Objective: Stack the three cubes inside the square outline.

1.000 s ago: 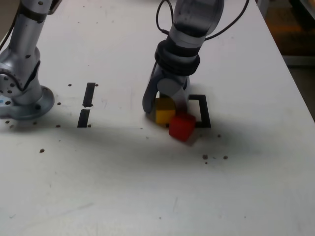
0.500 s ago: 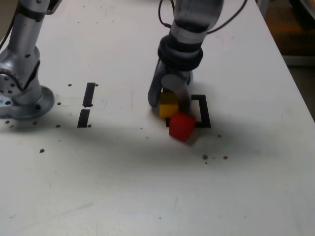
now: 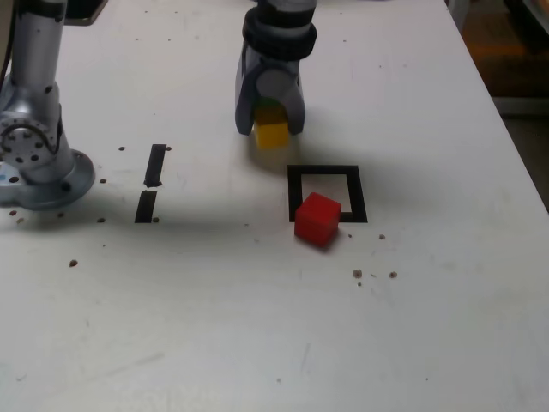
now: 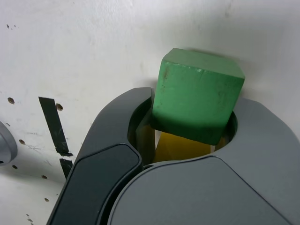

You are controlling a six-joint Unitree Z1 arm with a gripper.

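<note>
Even, fairly bright overhead light falls on the white tabletop (image 3: 446, 326), which carries a broad soft grey shadow band across its middle. The exterior view is slightly soft and grainy; the wrist view is sharper, without glare.

Your tool (image 3: 271, 129) points down at the counter (image 3: 429, 326), its jaws closed on the yellow cube (image 3: 273, 135), which sits between the two fingers (image 3: 247, 103). In the wrist view the tool (image 4: 187, 140) wraps that cube (image 4: 180, 147) from both sides, with the green cube (image 4: 197, 96) on top of the yellow one. Your arm's base (image 3: 39, 167) stands well off to the exterior view's left of the tool.
</note>
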